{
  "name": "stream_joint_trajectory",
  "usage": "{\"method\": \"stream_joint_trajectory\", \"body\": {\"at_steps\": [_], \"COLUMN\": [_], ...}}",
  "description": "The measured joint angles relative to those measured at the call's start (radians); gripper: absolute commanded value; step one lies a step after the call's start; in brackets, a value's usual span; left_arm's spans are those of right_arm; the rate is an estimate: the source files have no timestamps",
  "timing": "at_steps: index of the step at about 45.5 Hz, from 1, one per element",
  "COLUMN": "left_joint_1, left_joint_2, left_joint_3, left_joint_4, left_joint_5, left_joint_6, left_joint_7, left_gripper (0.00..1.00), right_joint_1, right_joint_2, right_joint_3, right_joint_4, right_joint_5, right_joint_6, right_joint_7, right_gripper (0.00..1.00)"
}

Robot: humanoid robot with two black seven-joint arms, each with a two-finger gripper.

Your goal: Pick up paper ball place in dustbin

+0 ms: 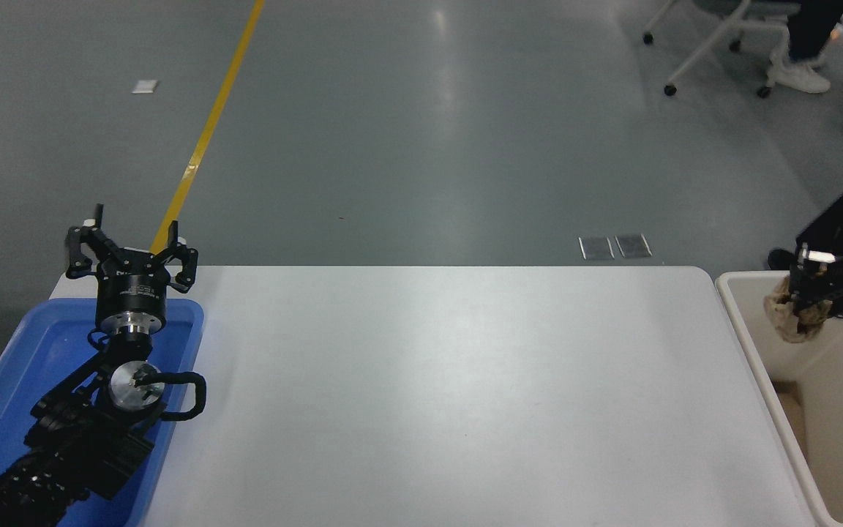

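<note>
Head view, right arm: the right gripper [806, 296] comes in from the right edge; its jaws are clenched on the paper ball [792, 320]
Head view, paper ball: it is up in the air, off the bench [451, 395]; it hangs past the dustbin's near rim, over the open top
Head view, dustbin: the dustbin [754, 351] stands just beside the right end of the bench; only part of it shows, the rest runs off the picture; I see something brown lying at the bottom, by the left wall
Head view, left arm: the left gripper [130, 252] sits parked at the lower left, over the blue tray [4, 366]; its jaws are spread wide and hold nothing
Done, as I judge it: the ball is picked up and carried off the bench to the bin
Left to do, as I judge it: let go, so the ball drops inside; it is not yet in the bin
Edges: the ball is near the bin's left wall, not in the middle; a drop here looks like it would land inside, but a bit more to the right would be safer
Open room: the bin's mouth is wide; nothing stands between the ball and the inside; the left arm is well apart
Far side: a chair [714, 33] and a person's legs [802, 44] are well away on the floor
</note>
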State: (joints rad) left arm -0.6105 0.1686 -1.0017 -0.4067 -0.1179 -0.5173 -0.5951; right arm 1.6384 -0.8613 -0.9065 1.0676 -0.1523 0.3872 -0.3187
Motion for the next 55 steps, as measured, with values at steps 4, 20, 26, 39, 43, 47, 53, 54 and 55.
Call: {"method": "stream_joint_trajectory", "body": {"at_steps": [4, 20, 26, 39, 43, 47, 53, 54, 55], "left_joint_1": [0.000, 0.001, 0.001, 0.001, 0.001, 0.002, 0.002, 0.002, 0.001], "left_joint_2": [0.000, 0.000, 0.000, 0.000, 0.000, 0.000, 0.000, 0.000, 0.000], "left_joint_3": [0.000, 0.000, 0.000, 0.000, 0.000, 0.000, 0.000, 0.000, 0.000], "left_joint_4": [0.000, 0.000, 0.000, 0.000, 0.000, 0.000, 0.000, 0.000, 0.000], "left_joint_5": [-0.001, -0.003, -0.003, -0.004, -0.004, -0.004, -0.004, -0.004, -0.004], "left_joint_6": [0.000, 0.000, 0.000, 0.000, 0.000, 0.000, 0.000, 0.000, 0.000], "left_joint_7": [0.000, -0.001, -0.002, -0.002, -0.002, -0.002, -0.002, -0.002, -0.002], "left_gripper": [0.99, 0.99, 0.99, 0.99, 0.99, 0.99, 0.99, 0.99, 0.99], "right_joint_1": [-0.142, -0.558, -0.671, -0.803, -0.819, -0.830, -0.839, -0.840, -0.841], "right_joint_2": [0.018, 0.144, 0.205, 0.303, 0.317, 0.328, 0.337, 0.339, 0.340], "right_joint_3": [0.086, 0.363, 0.430, 0.503, 0.511, 0.517, 0.527, 0.529, 0.531], "right_joint_4": [-0.116, -0.480, -0.587, -0.721, -0.737, -0.747, -0.754, -0.754, -0.754], "right_joint_5": [0.003, 0.012, 0.013, 0.039, 0.048, 0.054, 0.060, 0.062, 0.062], "right_joint_6": [-0.052, -0.239, -0.316, -0.421, -0.442, -0.458, -0.473, -0.474, -0.474], "right_joint_7": [0.000, 0.000, -0.001, 0.002, 0.003, 0.003, 0.004, 0.004, 0.004], "right_gripper": [0.00, 0.00, 0.00, 0.00, 0.14, 0.71, 1.00, 1.00, 1.00]}}
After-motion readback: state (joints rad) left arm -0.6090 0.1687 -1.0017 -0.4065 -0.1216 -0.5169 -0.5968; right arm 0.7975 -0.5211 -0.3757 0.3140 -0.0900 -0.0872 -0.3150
